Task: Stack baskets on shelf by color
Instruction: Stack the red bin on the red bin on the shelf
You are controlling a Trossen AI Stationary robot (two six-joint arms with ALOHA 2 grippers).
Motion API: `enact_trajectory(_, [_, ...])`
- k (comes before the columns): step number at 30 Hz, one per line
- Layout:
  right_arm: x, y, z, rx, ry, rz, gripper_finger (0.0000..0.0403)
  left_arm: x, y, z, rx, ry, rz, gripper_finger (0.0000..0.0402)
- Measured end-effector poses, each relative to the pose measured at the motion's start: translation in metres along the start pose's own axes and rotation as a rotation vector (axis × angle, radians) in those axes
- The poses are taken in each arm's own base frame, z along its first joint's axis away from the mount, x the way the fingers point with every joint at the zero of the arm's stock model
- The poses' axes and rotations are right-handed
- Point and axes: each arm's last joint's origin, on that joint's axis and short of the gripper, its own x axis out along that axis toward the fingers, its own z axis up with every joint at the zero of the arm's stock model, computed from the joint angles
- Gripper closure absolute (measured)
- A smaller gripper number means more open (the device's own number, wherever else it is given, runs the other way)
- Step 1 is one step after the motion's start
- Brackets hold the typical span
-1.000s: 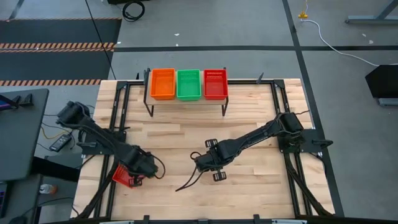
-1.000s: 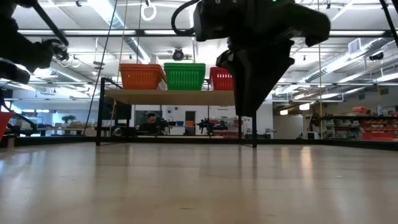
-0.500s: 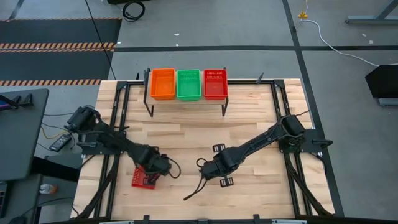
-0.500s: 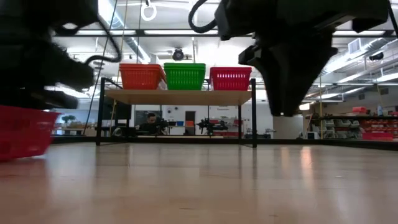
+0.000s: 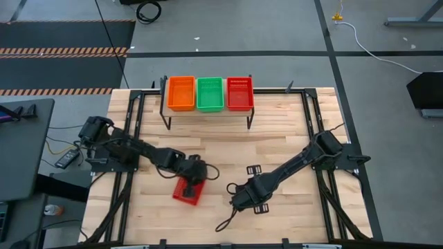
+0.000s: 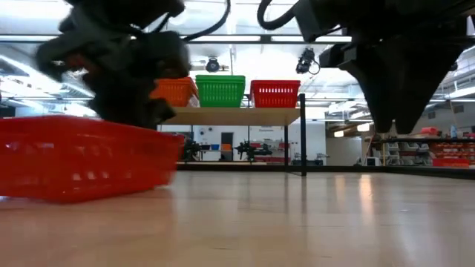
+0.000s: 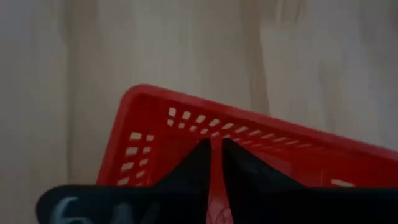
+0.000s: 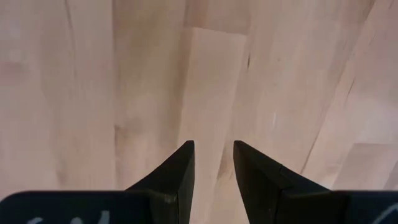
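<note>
A red basket (image 5: 187, 193) sits low over the near middle of the table, with my left gripper (image 5: 194, 177) shut on it; the low view shows this basket (image 6: 82, 159) large at the left. Whether its bottom touches the table I cannot tell. On the shelf (image 5: 208, 109) at the far edge stand an orange basket (image 5: 181, 93), a green basket (image 5: 210, 93) and a red basket (image 5: 240, 93) side by side. My right gripper (image 8: 213, 168) stands open over bare wood to the right of the held basket, pointing down. My left gripper pinches a thin piece of the red basket's wall (image 7: 216, 190) between its two fingers (image 7: 198, 165), at the basket's far end. The fingers slant down at it from the table's left and far side. The basket hangs a little tilted below them.
Black frame rails (image 5: 313, 131) run along the table's left and right sides. A loose black cable (image 5: 225, 223) trails from the right arm near the front edge. Bare wood (image 5: 228, 142) lies between the shelf and both grippers.
My left gripper has carried the red basket from the table's near left corner toward the near middle, sinking a little and tipping to point more steeply down. My right gripper has drifted toward the table's right and near edges, staying open.
</note>
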Motion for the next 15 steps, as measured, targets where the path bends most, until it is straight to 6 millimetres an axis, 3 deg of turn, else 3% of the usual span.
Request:
enact_trajectory(7, [-0.013,0.008,-0.008,0.020,-0.041,-0.004,0.0286,0.019,0.020,0.020,-0.033,-0.185,0.002,0.0360])
enact_trajectory(12, [-0.024,0.007,-0.011,0.051,-0.102,-0.032,0.0286,0.049,0.040,0.031,-0.050,-0.315,0.023,0.0361])
enact_trajectory(15, [-0.029,0.006,-0.012,0.058,-0.129,-0.023,0.0286,0.065,0.049,0.050,-0.059,-0.359,0.036,0.0361])
